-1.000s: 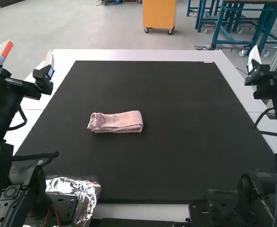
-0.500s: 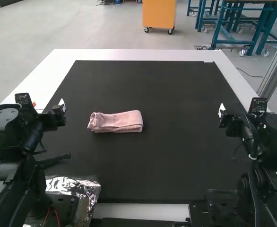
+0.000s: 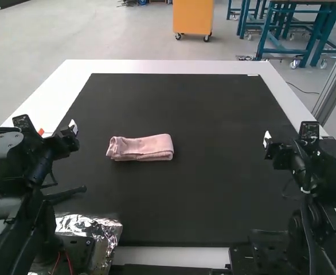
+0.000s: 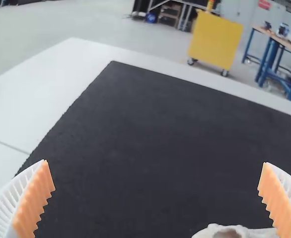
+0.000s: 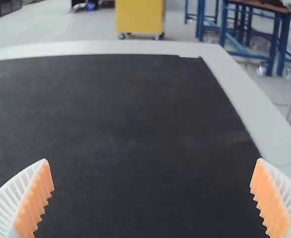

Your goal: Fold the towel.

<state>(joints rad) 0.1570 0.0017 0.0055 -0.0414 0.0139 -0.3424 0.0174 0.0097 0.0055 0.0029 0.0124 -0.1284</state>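
In the high view my left gripper [image 3: 71, 127] is above the mat's left edge, and my right gripper [image 3: 267, 138] is over its right side. Between them, clear of both, the pink towel [image 3: 140, 148] lies folded into a narrow strip left of the mat's middle. The left wrist view has my left gripper [image 4: 156, 196] open, its orange pads wide apart with nothing between them, and one end of the towel [image 4: 235, 232]. My right gripper [image 5: 152, 196] is also open and holds nothing in the right wrist view.
A large black mat [image 3: 214, 189] covers most of the white table [image 3: 168, 66]. Crinkled silver foil [image 3: 99, 229] sits beside the left arm's base, near the front edge. A grey metal post [image 3: 333, 86] rises past the table's right side.
Both arms have drawn back and down from their raised poses at the table's sides, each gripper coming inward over the mat's side. The towel has not moved.
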